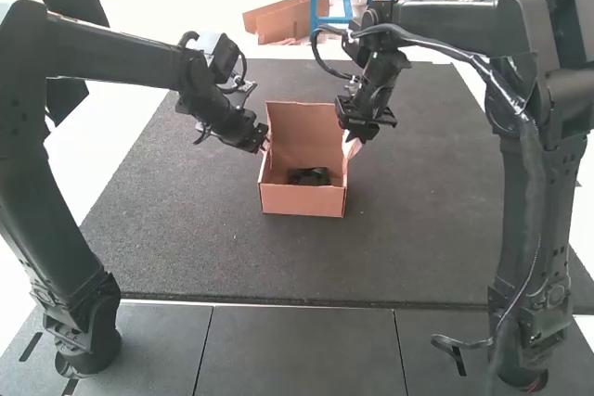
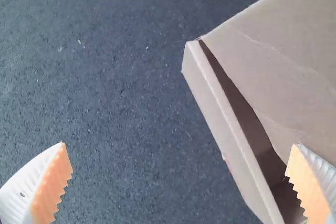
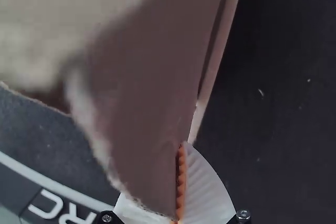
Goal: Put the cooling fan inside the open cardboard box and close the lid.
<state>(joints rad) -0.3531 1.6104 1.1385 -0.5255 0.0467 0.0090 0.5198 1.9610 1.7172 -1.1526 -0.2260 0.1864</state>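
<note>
Near edge: the grey table [image 1: 297, 350] shows as a strip at 6 o'clock from the box. The black mat [image 1: 186, 238] starts just beyond it.
Room, near side: the mat runs wide from 4 through 6 to 8 o'clock of the cardboard box [image 1: 302, 199]. My two arm bases stand at the near corners, well apart from the box.
Cardboard box: it sits on the middle of the mat with its top open and its front wall facing 6 o'clock.
Cooling fan: the cooling fan [image 1: 308, 176] lies inside the box on its floor, a dark shape.
Left gripper: my left gripper [image 1: 261, 143] is at 9 o'clock of the box, by the top of its left wall. It is released, orange pads [image 2: 52, 182] spread wide. The wall's rim lies between them, close to one pad, but I cannot tell if they touch.
Left arm: it rises from its base, then slopes down across the mat to the box.
Right gripper: my right gripper [image 1: 358, 134] hangs at 2 o'clock of the box, pointing down. It is clenched on the side flap [image 3: 142, 108], with the cardboard flat against one pad.
Right arm: it stands upright from its base and runs level towards the box, wrist bent down.
Lid: the lid [image 1: 302, 125] stands upright at 12 o'clock, between my two grippers.
Room, far side: the mat carries on past the lid to its far edge, and spreads broad at 3 and 9 o'clock.
</note>
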